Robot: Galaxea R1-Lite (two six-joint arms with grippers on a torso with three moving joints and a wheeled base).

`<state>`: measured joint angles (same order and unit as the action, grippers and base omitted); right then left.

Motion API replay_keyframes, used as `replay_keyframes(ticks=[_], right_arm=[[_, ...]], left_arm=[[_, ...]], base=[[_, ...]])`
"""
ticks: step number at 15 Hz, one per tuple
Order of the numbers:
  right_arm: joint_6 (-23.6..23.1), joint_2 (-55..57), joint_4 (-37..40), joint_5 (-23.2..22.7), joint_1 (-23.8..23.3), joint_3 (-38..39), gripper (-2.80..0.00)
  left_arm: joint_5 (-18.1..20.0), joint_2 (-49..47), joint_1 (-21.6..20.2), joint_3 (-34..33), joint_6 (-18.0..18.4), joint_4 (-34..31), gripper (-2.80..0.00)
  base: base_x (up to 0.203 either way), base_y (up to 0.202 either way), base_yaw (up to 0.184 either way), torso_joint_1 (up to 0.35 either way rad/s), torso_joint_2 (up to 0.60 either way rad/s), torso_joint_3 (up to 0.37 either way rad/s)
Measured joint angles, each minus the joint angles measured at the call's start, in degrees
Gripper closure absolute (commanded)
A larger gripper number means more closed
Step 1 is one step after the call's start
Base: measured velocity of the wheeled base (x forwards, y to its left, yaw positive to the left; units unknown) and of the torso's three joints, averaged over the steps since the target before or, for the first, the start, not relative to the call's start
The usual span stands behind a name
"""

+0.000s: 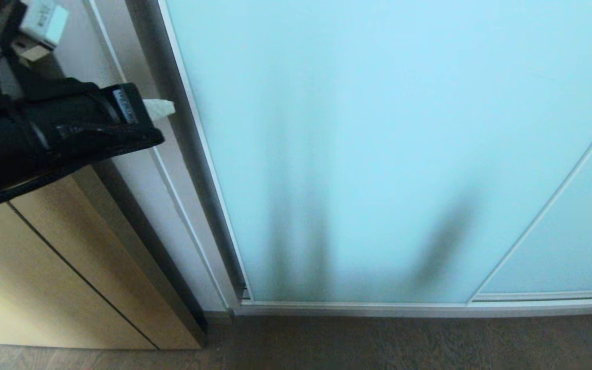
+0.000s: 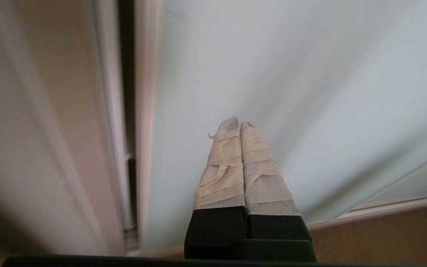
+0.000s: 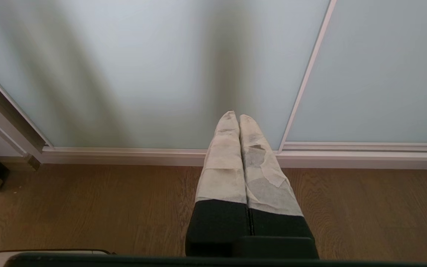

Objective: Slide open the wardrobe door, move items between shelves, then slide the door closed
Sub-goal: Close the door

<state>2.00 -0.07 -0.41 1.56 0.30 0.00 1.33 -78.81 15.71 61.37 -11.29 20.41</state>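
1. Frosted pale-blue glass is filling most of the head view: the sliding wardrobe door (image 1: 378, 154) is standing closed in its slim silver frame (image 1: 208, 169), its bottom rail meeting the brown wood floor (image 1: 404, 341). A second glass panel (image 1: 573, 231) is showing at the lower right. At the door's left edge, a white wardrobe side panel (image 1: 172, 216) and a tan wood panel (image 1: 70, 267) are standing. The left gripper (image 1: 160, 108) is reaching in from the upper left, black arm level, its taped tip sitting just beside the door's left frame; whether it is touching cannot be told.

2. Seen from the left wrist, the left gripper (image 2: 239, 124) is pointing at the glass (image 2: 291, 74), its two taped fingers (image 2: 224, 167) pressing together with nothing between them. The door's frame and a dark gap are running alongside.

3. Seen from the right wrist, the right gripper (image 3: 235, 115) is hanging low over the floor (image 3: 87, 207), its taped fingers (image 3: 224, 163) clenching together on nothing, aiming at the door's bottom rail (image 3: 143, 154).
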Motion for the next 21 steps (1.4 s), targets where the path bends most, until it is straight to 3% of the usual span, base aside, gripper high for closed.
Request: replay_keyframes(ticks=[8,17,21], right_arm=[[0.0,0.0,0.01,0.0,0.0,0.0,0.0],[0.01,0.0,0.0,-0.02,0.02,0.0,0.0],[0.0,0.0,0.0,-0.02,0.0,0.0,0.0]], left_arm=[[-1.04,21.32,-12.93,-18.05,1.85,-2.01,0.0],[-5.99,47.75,-14.14,-29.73,4.39,-22.76,0.0],[-9.06,61.03,-14.22,-37.48,7.59,-28.91,0.0]], base=[[0.0,0.0,0.0,0.0,0.0,0.0],[0.0,0.0,0.0,0.0,0.0,0.0],[0.0,0.0,0.0,0.0,0.0,0.0]])
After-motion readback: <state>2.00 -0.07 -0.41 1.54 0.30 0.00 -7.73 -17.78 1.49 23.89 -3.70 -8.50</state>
